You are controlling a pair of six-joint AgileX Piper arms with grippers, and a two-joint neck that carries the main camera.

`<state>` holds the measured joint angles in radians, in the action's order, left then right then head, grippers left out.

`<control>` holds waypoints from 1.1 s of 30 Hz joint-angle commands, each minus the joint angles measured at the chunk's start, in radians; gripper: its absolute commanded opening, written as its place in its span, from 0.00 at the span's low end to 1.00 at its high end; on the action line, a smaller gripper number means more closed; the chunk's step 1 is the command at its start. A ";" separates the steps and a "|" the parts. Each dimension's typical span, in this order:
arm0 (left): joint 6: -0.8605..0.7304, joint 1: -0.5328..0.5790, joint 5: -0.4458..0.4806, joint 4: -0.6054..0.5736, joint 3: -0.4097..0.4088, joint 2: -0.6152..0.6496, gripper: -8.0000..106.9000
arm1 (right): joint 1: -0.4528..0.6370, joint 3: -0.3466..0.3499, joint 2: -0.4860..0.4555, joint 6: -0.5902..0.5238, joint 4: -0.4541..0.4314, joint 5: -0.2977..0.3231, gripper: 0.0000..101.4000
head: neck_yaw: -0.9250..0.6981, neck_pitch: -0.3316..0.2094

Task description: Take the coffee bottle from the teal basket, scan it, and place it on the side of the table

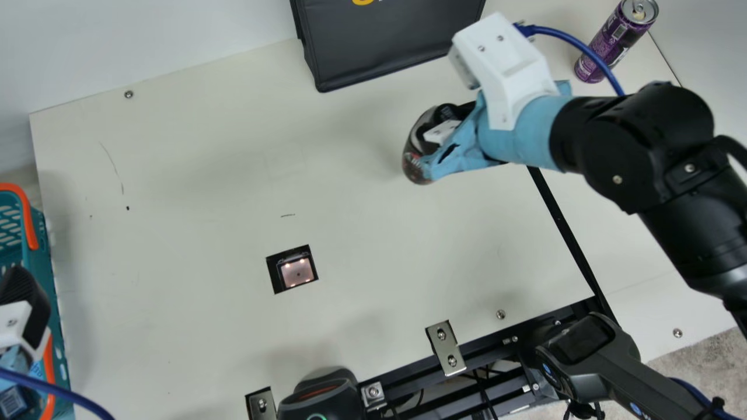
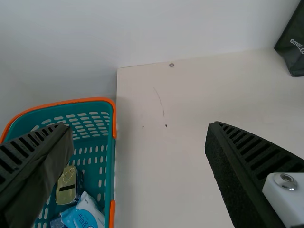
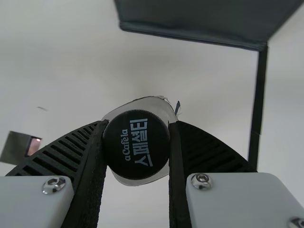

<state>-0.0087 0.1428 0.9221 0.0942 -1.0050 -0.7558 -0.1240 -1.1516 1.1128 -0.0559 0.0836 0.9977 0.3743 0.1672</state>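
Observation:
In the main view my right gripper point(image 1: 452, 131) is over the table's back right part, shut on the dark coffee bottle point(image 1: 413, 157). The right wrist view has the bottle's black cap point(image 3: 137, 145) squeezed between both fingers of my right gripper point(image 3: 137, 147). At the main view's left edge is my left gripper point(image 1: 17, 297), beside the teal basket point(image 1: 44, 262). In the left wrist view my left gripper point(image 2: 140, 142) stands open with nothing between its fingers, near the teal basket point(image 2: 110, 156). The scanner window point(image 1: 296, 272) is set in the table, in front and left of the bottle.
A black bag point(image 1: 385, 41) stands at the back, and a purple can point(image 1: 615, 41) at the back right. Two handheld scanners point(image 1: 321, 396) point(image 1: 595, 356) are along the front edge. The basket holds a gold-topped tin point(image 2: 66, 186) and a blue-white packet point(image 2: 88, 213).

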 commanded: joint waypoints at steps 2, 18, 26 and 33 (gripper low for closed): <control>0.000 0.000 0.000 0.000 0.000 0.000 0.85 | 0.130 0.012 -0.002 -0.062 0.030 -0.007 0.00 | 0.002 -0.029; 0.000 0.000 0.000 0.000 0.000 0.000 0.85 | 0.438 0.009 0.128 -0.242 0.131 -0.106 0.00 | 0.002 -0.029; 0.000 0.000 0.000 0.000 0.000 0.000 0.85 | 0.499 -0.058 0.241 -0.244 0.127 -0.142 0.00 | 0.002 -0.029; 0.000 0.000 0.000 0.000 0.000 0.000 0.85 | 0.524 -0.124 0.337 -0.215 0.098 -0.156 0.00 | 0.002 -0.029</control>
<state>-0.0087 0.1428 0.9221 0.0942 -1.0050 -0.7558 0.3991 -1.2671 1.4339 -0.2768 0.1865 0.8396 0.3743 0.1672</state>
